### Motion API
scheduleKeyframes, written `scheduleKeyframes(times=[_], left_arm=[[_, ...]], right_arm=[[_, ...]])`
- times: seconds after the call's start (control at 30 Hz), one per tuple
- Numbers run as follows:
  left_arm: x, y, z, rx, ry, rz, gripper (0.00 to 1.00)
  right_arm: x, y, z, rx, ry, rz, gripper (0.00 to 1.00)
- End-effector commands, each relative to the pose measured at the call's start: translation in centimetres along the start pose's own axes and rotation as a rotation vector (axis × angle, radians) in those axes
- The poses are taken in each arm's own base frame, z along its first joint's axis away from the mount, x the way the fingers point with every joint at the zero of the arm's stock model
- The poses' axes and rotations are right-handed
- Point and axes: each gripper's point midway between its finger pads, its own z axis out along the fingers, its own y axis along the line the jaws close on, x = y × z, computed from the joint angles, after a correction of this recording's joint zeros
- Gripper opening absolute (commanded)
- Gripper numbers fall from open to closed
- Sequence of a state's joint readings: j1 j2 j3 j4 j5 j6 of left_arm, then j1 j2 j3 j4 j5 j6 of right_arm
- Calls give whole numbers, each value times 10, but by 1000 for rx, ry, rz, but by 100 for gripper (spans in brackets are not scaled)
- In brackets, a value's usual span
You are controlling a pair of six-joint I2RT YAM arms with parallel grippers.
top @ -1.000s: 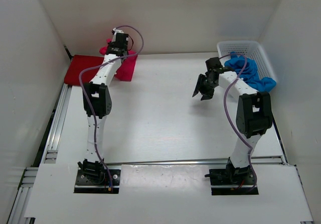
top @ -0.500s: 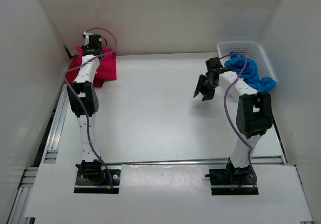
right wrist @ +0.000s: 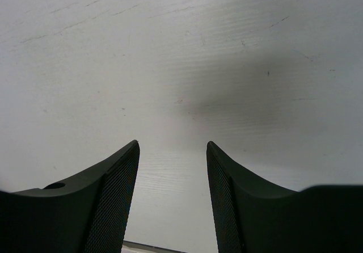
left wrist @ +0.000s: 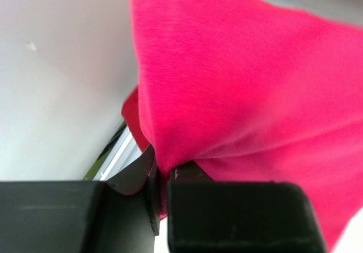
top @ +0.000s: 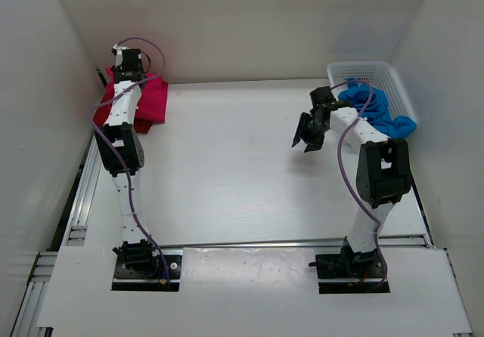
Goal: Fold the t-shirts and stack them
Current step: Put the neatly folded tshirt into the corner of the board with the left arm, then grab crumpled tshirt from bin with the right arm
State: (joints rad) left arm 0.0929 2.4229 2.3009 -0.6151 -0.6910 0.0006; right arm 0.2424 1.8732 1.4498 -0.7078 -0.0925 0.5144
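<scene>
A white counter (top: 242, 171) across the whole middle, closed in by white walls on the left, far and right sides. Over it the left arm (top: 121, 129) stretched far out to the back left corner, the right arm (top: 374, 152) bent above the right half with its wrist turned toward the middle, a purple cable looped along each. At the far left corner of the counter, the magenta-pink t-shirt (top: 155, 99), bunched under and beside the left wrist, one part lifted and hanging as a broad sheet across the left wrist view. Beneath it, the dark red t-shirt (left wrist: 131, 114), only a sliver in sight past the pink edge, close to the left wall; from above, hard to tell apart from the pink one. At the far right corner, the bright blue t-shirt (top: 378, 109), crumpled in the white mesh basket (top: 393, 74) and spilling over its near rim, right beside the right arm. Then the left fingers (left wrist: 146, 173), pressed nearly together, pinching a gathered fold of the magenta-pink t-shirt. Last the right fingers (top: 308, 136), spread apart and pointing down, only bare counter showing between them, hovering well left of the basket with a soft shadow on the surface below
</scene>
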Motion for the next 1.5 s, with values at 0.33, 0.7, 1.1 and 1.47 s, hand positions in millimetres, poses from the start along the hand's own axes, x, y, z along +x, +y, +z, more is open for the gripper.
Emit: scheduleKeyframes(times=[0.33, 0.7, 1.1, 1.47], left_arm=[[-24, 31, 29, -75, -67, -106, 35], [-36, 81, 79, -328, -200, -301, 68], [-71, 11, -24, 3, -271, -218, 72], [-60, -87, -58, 117, -292, -136, 73]], right_arm=[[-9, 6, -2, -9, 2, -27, 56], [-9, 13, 2, -25, 21, -43, 56], [-7, 24, 2, -21, 31, -68, 56], [-8, 18, -17, 9, -12, -80, 57]])
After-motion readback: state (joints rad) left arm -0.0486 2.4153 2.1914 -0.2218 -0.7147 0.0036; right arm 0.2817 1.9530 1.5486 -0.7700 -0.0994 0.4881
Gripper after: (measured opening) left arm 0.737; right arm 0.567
